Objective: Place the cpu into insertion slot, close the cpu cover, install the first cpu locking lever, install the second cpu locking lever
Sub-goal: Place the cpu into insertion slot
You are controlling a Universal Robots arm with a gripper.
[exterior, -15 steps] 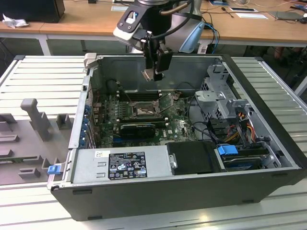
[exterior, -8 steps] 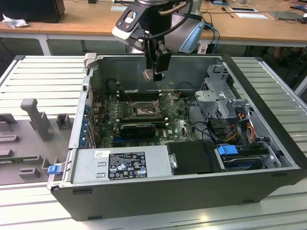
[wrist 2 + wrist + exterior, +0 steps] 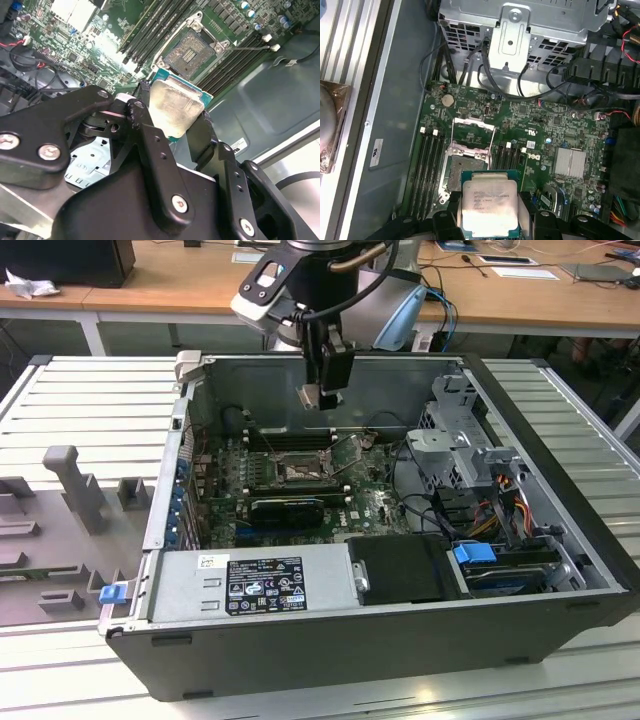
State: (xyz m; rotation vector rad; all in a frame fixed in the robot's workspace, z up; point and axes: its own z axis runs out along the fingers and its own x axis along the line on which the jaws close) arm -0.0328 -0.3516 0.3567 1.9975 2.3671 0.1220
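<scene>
Black fingers [image 3: 150,145] of the gripper [image 3: 175,114] loom closest in both wrist views, clamped on two opposite edges of the cpu [image 3: 175,107], whose pale metal face is turned up toward the cameras. In the exterior view the gripper [image 3: 322,390] hangs with the chip [image 3: 308,395] above the open computer case [image 3: 560,540], well clear of the green board, while the insertion slot [image 3: 300,472] sits lower down on that board, so the socket lies below the chip and somewhat offset from it rather than straight underneath. The first wrist view bears this out: the cpu [image 3: 489,207] overlaps only the rim of the insertion slot [image 3: 465,170] closest to the gripper [image 3: 489,222], and most of the dark centre is uncovered beyond it. Chip and socket look roughly square to one another there, edge running along edge, so I judge little turning is needed. On the far side of the socket, the cpu cover [image 3: 474,121] is swung open, leaving the slot free. Nothing is seated yet; the chip touches only the fingers.
</scene>
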